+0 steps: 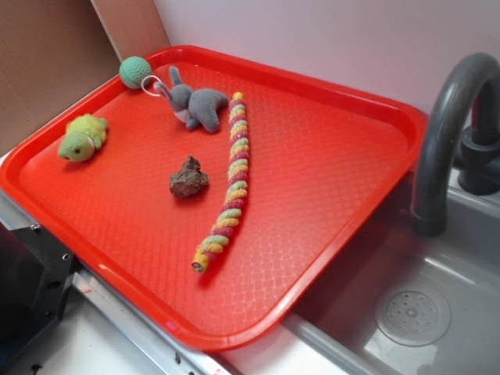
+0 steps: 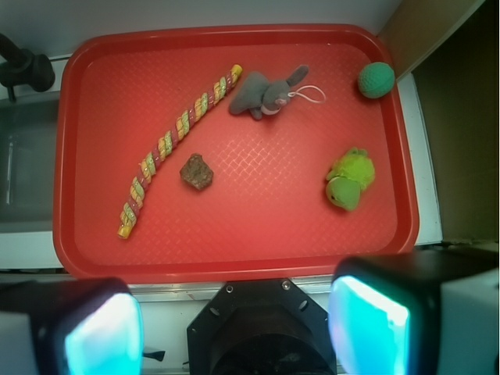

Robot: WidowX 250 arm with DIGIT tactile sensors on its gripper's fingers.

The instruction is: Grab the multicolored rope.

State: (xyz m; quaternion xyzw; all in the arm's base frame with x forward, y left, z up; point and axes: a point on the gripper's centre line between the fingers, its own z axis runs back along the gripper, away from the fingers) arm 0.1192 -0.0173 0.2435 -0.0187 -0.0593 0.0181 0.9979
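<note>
1. The multicolored rope (image 1: 227,186) (image 2: 173,148) is lying stretched out in a gentle curve on the red tray (image 1: 328,195) (image 2: 258,226), one end just beside the grey plush animal (image 1: 197,105) (image 2: 264,95).
2. The hand (image 2: 234,324) is hovering near the tray's edge, its fingers (image 2: 367,324) spread wide and holding nothing.
3. A brown lump (image 1: 188,179) (image 2: 196,171) is sitting near the rope's middle.
4. A green plush toy (image 1: 81,139) (image 2: 349,180) is resting well apart from the rope.

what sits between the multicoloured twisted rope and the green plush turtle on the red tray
A small brown lumpy rock-like piece lies between the long pink, yellow and green twisted rope and the green plush turtle, on the red plastic tray. Both views show it nearer the rope.
</note>
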